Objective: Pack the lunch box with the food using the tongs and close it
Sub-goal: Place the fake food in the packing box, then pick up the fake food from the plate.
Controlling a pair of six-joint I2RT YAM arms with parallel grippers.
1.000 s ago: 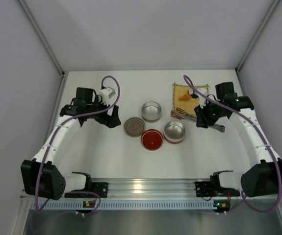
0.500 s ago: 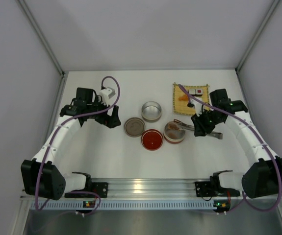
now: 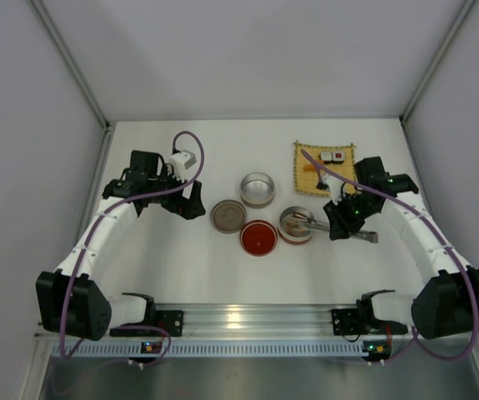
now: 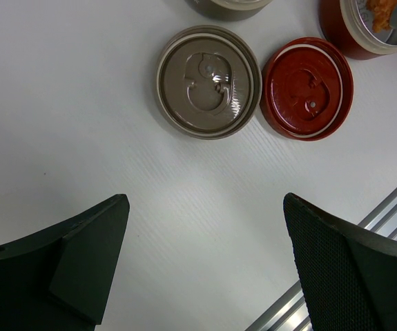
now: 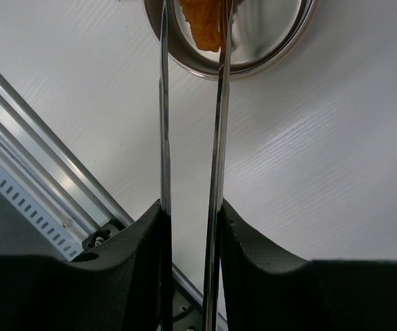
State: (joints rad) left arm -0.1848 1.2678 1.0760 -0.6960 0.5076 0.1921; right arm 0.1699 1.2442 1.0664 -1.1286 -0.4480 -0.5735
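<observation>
My right gripper (image 5: 191, 215) is shut on the silver tongs (image 5: 218, 138), one finger pressing each arm. The tong tips pinch an orange-brown fried piece (image 5: 202, 22) over a steel lunch box tin (image 5: 281, 56). From above, the tongs (image 3: 366, 236) reach left from the right gripper (image 3: 336, 223) into that red-based tin (image 3: 296, 225). Another fried piece (image 3: 309, 165) and two sushi rolls (image 3: 332, 156) lie on the yellow mat (image 3: 322, 177). My left gripper (image 3: 186, 198) hangs open above bare table at the left, holding nothing (image 4: 205, 207).
A second steel tin (image 3: 257, 189) stands behind the brown lid (image 3: 228, 216) and the red lid (image 3: 258, 237); both lids (image 4: 208, 81) (image 4: 307, 87) lie flat ahead of the left fingers. An aluminium rail (image 3: 247, 317) runs along the near edge. White walls enclose the table.
The right gripper has carried the tongs and a fried piece from beside the mat, nearer, to the red-based tin. The sushi rolls are now uncovered. The left arm has not moved.
</observation>
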